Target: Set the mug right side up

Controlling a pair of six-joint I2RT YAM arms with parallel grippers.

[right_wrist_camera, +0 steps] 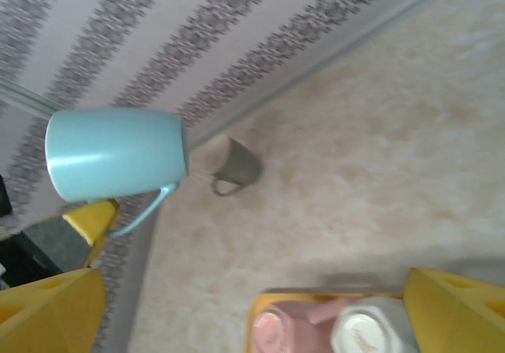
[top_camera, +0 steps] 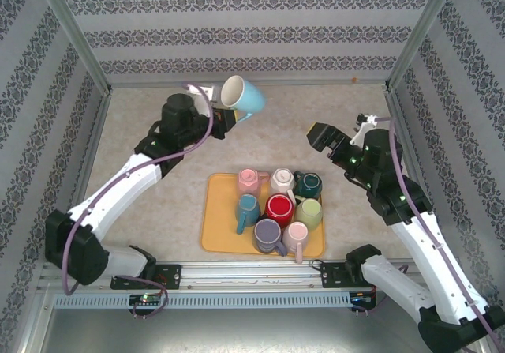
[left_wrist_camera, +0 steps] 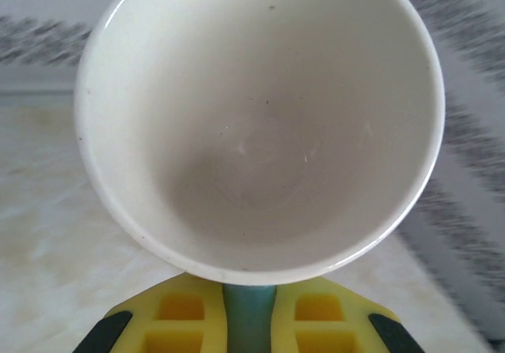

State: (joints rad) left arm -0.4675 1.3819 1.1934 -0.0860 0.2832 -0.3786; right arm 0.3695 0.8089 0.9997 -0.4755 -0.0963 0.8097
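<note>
The blue mug (top_camera: 243, 95) is up in the air over the far middle part of the desk (top_camera: 331, 108), close to the patterned back wall (top_camera: 260, 37). It lies tipped on its side, neither upright nor upside down. In the overhead view its white inside faces up and to the left. The left fingers (left_wrist_camera: 173, 321) are clenched on its handle (left_wrist_camera: 248, 317), which runs down between the two yellow pads, and the rim sits just above them.

The right fingers (right_wrist_camera: 55, 306) are spread wide with nothing between them. They hang above the desk off to the right, well apart from the mug and just beyond the far right corner of the yellow tray (top_camera: 217, 242). That tray sits on the near middle of the desk, packed with other mugs (top_camera: 278, 208) in several colours.
</note>
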